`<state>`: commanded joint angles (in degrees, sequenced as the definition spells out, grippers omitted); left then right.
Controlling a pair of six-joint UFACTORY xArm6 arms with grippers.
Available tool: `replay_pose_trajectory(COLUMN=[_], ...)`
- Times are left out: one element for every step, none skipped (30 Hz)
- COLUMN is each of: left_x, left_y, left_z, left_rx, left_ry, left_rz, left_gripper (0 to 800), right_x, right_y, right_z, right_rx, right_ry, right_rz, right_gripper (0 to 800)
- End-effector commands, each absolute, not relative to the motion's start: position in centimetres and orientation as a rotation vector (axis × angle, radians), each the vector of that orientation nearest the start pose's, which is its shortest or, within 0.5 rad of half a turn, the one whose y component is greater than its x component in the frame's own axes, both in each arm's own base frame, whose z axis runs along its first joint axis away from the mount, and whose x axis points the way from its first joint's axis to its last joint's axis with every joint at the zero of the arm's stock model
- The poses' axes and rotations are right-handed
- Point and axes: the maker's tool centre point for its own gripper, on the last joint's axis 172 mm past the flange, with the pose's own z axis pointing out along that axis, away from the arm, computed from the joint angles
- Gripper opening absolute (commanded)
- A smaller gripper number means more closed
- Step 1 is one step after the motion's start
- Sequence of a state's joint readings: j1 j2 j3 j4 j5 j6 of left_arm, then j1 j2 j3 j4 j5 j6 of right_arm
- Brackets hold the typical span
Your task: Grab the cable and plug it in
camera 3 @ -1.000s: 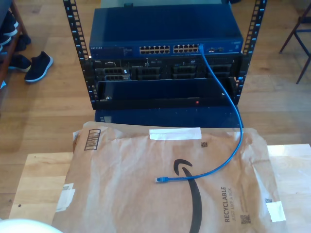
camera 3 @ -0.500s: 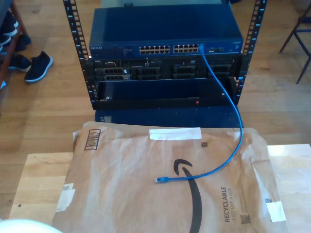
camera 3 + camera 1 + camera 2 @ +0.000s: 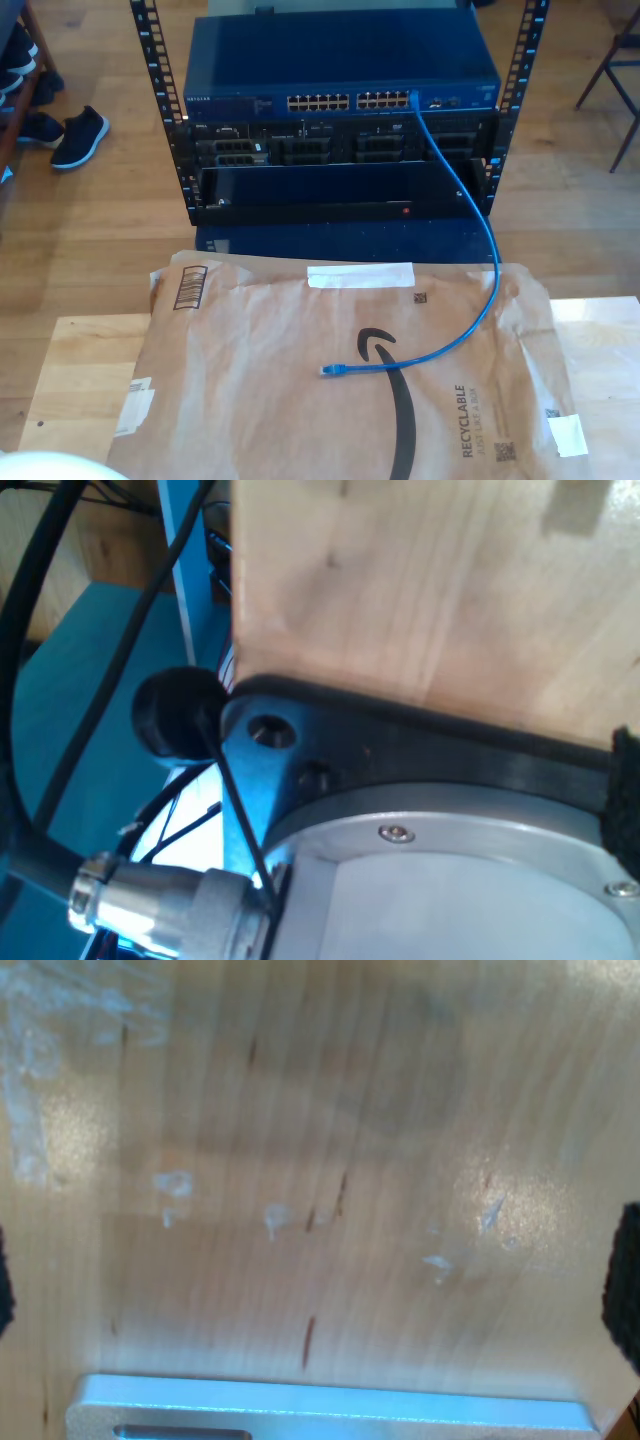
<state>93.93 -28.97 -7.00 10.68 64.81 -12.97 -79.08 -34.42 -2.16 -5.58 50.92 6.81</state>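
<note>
My first pincer and my second pincer look close onto pale wood — whether either is wide or narrow I cannot tell. In the exterior view, the cable [image 3: 470, 300] runs from a port at upper right of the blue switch [image 3: 340, 70] down to its free plug [image 3: 330, 371] at centre, lying on the brown paper mailer [image 3: 250, 400] covering the table [image 3: 70, 380].

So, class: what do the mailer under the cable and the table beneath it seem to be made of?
Mailer: brown kraft paper, matte and creased, printed "RECYCLABLE". Table: pale wood with visible grain, probably lightly sealed given its faint sheen. Cable: likely glossy blue plastic jacket.
</note>
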Motion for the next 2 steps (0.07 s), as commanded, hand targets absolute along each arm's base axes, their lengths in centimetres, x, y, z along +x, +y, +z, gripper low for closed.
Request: replay_pose_trajectory(left_x=[-4.68, -4.68], left_y=[10.97, 10.97], left_z=[4.0, 4.0], left_rx=[1.832, 1.832], left_ry=[2.177, 2.177], left_rz=[-0.693, -0.693], left_gripper=[799, 798], right_x=[1.44, 1.44], right_y=[-15.74, -15.74], right_z=[2.41, 2.41], right_rx=[-2.287, -2.287], right_ry=[1.982, 1.982], right_rz=[0.368, 0.368], right_gripper=[798, 797])
